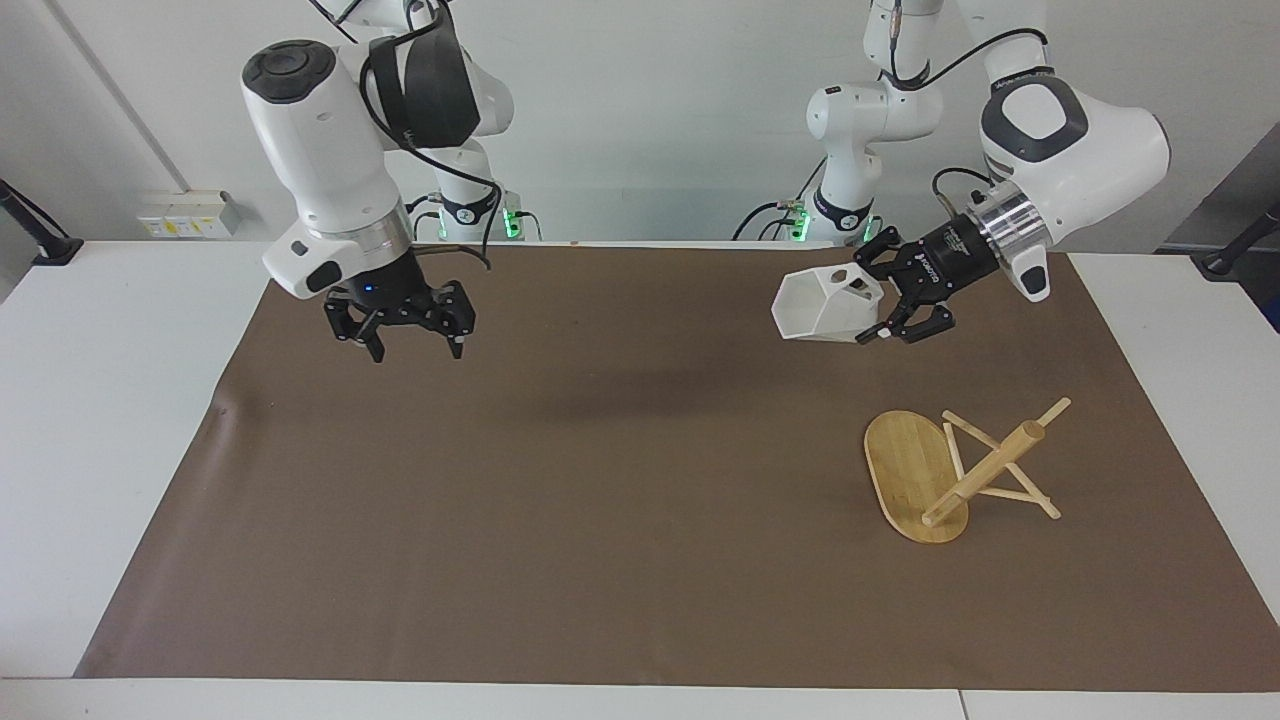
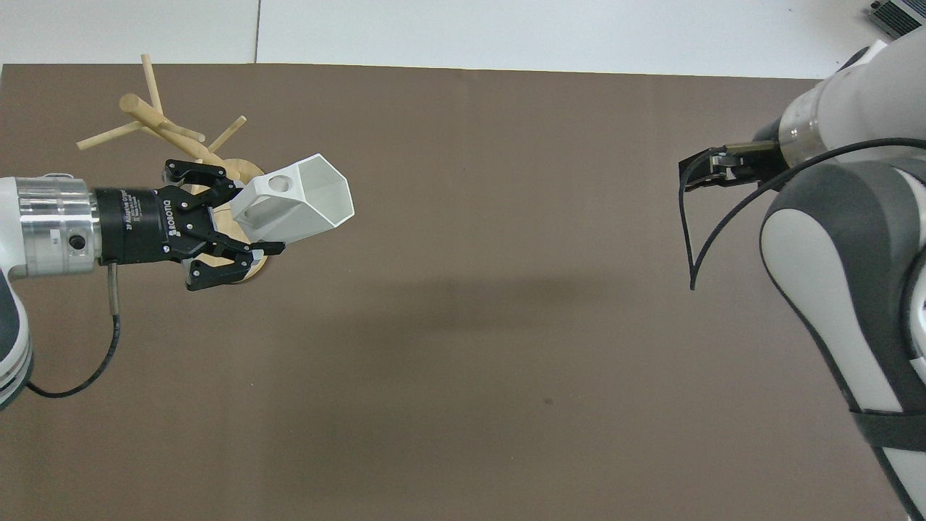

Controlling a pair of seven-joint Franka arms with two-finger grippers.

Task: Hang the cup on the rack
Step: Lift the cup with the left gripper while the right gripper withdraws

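Note:
The white faceted cup (image 1: 820,305) hangs in the air on its side, mouth toward the table's middle. My left gripper (image 1: 880,312) is shut on its blocky handle, over the brown mat near the robots. In the overhead view the cup (image 2: 311,206) and left gripper (image 2: 253,226) cover part of the rack's base. The bamboo rack (image 1: 985,470) sits on the mat toward the left arm's end. It appears tipped, its post slanting away from the oval base (image 1: 905,465). It also shows in the overhead view (image 2: 155,123). My right gripper (image 1: 415,348) is open and empty, above the mat at the right arm's end (image 2: 698,174).
The brown mat (image 1: 600,500) covers most of the white table (image 1: 110,400). A cable (image 2: 687,239) loops down from the right wrist. Nothing else lies on the mat.

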